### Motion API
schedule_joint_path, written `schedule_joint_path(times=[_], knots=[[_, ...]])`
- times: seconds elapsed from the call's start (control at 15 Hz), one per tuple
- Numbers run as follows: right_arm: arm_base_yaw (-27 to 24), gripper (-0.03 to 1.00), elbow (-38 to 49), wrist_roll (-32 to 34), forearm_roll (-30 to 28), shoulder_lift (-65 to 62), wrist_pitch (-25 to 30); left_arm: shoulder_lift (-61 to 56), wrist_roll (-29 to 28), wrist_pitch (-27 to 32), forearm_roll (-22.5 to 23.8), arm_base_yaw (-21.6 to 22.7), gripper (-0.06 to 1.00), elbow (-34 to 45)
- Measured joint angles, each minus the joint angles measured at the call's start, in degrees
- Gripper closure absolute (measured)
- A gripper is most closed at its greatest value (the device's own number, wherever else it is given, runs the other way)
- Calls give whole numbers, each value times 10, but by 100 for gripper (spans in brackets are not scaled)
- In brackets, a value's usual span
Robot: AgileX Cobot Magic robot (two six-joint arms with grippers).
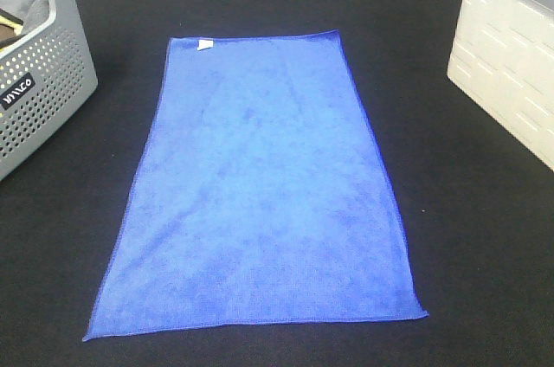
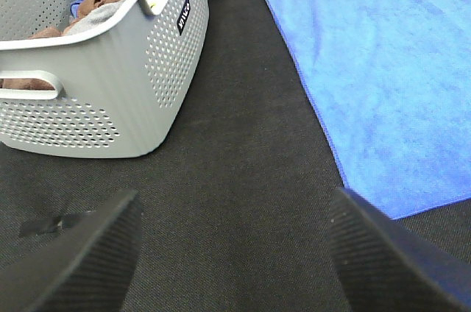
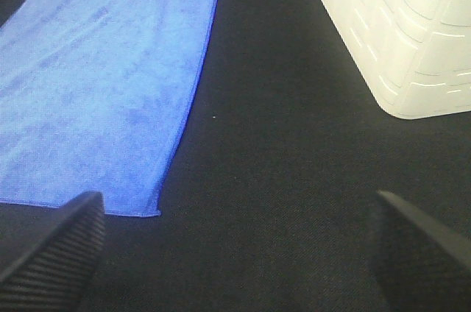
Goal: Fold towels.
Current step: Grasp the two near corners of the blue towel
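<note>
The rectangular blue towel [image 1: 260, 194] lies flat on the black woven worktop [image 1: 467, 237], its white tag [image 1: 204, 44] probably fabric. The left gripper [image 2: 234, 246] and right gripper [image 3: 235, 246] hold ribbed jaws wide apart.

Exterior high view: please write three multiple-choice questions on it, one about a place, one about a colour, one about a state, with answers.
1. On which side of the blue towel does the grey basket stand in the exterior high view?
A. right
B. left
C. on top of it

2. What colour is the small tag at the towel's far short edge?
A. red
B. black
C. white

3. How does the towel lie?
A. spread flat, unfolded
B. folded in half
C. crumpled in a heap

Answers: 1 B, the basket stands at the left edge of the view; 2 C, the tag shows white against the blue; 3 A, all four corners lie out on the black table.
</note>
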Motion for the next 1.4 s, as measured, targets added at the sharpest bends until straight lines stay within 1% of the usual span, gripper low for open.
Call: schedule_joint_path(times=[1.4], knots=[[0, 7, 0, 0, 0, 0, 0, 0, 0, 0, 0, 0, 26, 0]])
